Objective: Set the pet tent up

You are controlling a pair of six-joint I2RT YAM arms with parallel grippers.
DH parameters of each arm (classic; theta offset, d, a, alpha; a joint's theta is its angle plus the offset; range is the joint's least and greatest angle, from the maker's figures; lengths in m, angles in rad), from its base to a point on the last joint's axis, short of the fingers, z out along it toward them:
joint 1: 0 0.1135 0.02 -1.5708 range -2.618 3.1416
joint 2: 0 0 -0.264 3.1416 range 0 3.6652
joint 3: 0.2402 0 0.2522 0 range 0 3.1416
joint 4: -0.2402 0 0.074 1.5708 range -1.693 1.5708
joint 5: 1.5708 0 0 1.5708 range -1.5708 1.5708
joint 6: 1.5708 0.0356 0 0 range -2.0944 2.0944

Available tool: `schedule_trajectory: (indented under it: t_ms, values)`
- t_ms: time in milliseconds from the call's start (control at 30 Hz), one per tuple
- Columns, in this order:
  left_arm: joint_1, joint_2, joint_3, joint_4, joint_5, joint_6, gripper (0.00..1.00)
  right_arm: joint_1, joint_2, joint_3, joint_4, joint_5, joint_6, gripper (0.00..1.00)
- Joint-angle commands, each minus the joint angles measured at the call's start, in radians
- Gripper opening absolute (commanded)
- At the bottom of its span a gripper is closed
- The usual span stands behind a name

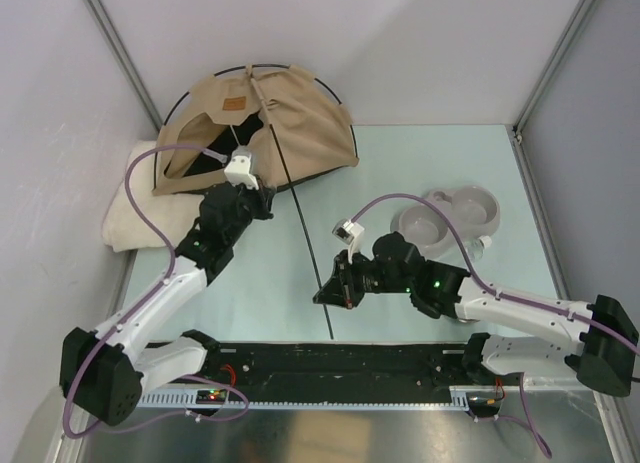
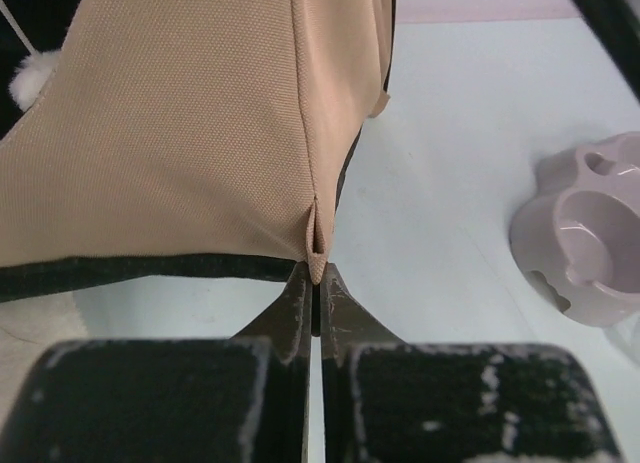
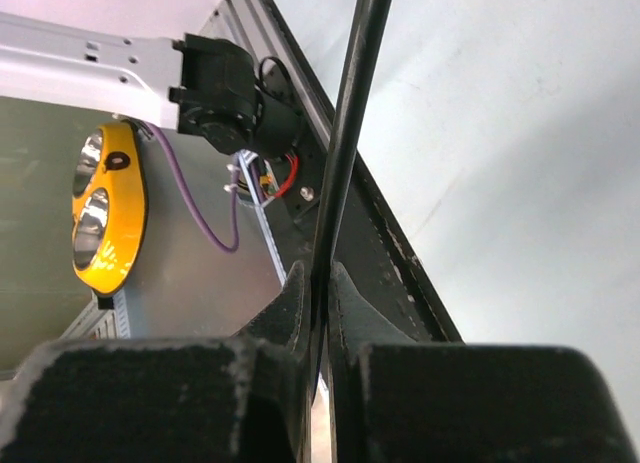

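A cream cushion (image 1: 128,221) lies at the far left. The pet tent (image 1: 262,118) stands half-raised just behind it, near the back wall. The left gripper (image 2: 316,280) meets the tent's lower hem, jaws pressed together on a small fabric tab. A dark pole (image 1: 308,245) runs from the tent toward the near edge. The right gripper (image 1: 328,291) pinches it close to its near end. A double bowl (image 1: 452,218) sits further right.

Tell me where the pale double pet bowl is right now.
In the top view the double bowl sits at centre right, just beyond the right arm and right of the pet tent.
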Motion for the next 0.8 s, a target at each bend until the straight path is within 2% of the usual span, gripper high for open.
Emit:
schedule_trajectory:
  t_ms: [0,433,767]
  values:
    - [0.002,-0.079,-0.043,0.018,0.104,0.002,0.00,0.010,0.025,0.050,0.274,0.062,0.001,0.00]
    - [0.002,-0.292,-0.168,-0.087,0.126,-0.117,0.00,-0.035,0.122,0.051,0.645,0.095,0.175,0.00]
    - [0.000,-0.422,-0.228,-0.203,0.177,-0.224,0.00,-0.104,0.191,0.130,0.726,0.036,0.241,0.00]
